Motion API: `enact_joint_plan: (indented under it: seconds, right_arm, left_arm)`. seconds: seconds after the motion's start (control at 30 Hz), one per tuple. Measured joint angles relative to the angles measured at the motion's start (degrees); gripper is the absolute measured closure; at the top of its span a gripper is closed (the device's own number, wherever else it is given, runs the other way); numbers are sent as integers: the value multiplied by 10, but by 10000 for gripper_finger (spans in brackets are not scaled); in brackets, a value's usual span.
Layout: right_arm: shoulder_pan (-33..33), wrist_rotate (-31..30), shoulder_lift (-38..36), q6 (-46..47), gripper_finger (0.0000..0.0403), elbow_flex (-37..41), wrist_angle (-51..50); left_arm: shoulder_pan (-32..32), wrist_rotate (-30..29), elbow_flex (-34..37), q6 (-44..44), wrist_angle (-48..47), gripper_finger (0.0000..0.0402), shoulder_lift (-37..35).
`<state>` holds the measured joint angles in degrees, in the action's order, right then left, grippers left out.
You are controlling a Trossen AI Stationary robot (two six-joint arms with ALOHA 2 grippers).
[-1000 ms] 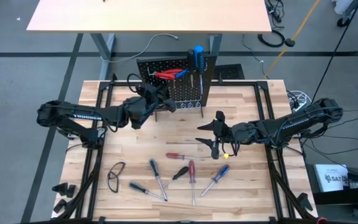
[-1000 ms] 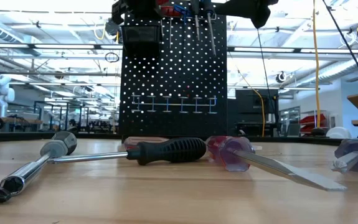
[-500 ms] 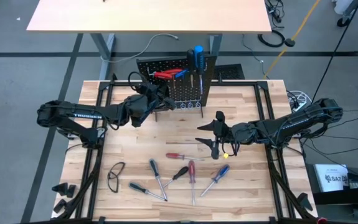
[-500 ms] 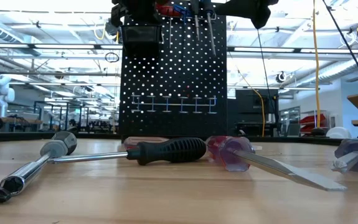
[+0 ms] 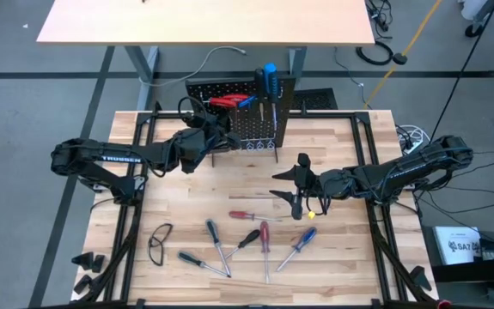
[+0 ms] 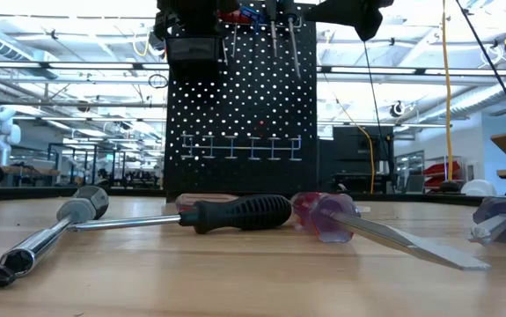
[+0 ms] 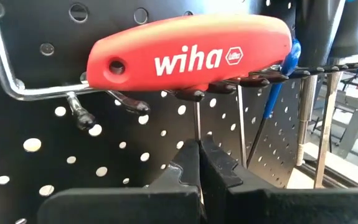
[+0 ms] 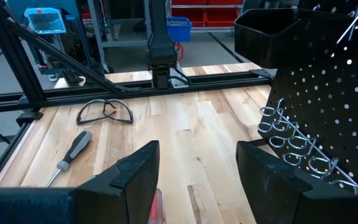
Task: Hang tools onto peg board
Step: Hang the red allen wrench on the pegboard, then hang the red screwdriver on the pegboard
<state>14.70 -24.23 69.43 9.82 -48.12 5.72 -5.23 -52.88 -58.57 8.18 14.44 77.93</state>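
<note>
The black peg board stands upright at the table's far middle, with a blue-handled screwdriver and other tools hanging near its top. A red T-handle tool lies across black hooks on the board, beside a chrome hook. My left gripper is at the board's left face, shut just below that red handle. My right gripper hovers open over the table's middle right, holding nothing. Several screwdrivers lie flat on the wood near the front. My left gripper pinches the thin metal shaft that runs down from the red T-handle, between its two shut fingers. The fingers reach level toward the board and lie across the shaft. The red handle sits level on the black hooks against the board.
Safety glasses lie near the front left. A small black bin sits on the board, with a row of wire rings lower down. A black-handled and a clear red-handled tool lie close in front. Bare wood lies between board and tools.
My left gripper has moved a little toward the table's far edge, against the peg board, staying shut. The peg board with its hanging tools has shifted slightly to the left. My right gripper has kept still.
</note>
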Motion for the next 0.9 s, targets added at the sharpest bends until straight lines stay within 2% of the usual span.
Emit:
enact_joint_plan:
  seconds: [0.17, 0.57, 0.9]
  right_arm:
    - [0, 0, 0, 0, 197, 0, 0]
    - [0, 0, 0, -2, 197, 0, 0]
    - [0, 0, 0, -2, 197, 0, 0]
  left_arm:
    - [0, 0, 0, -16, -2, 386, 0]
    - [12, -9, 1, -66, -7, 298, 0]
    - [35, -47, 1, -139, 5, 286, 0]
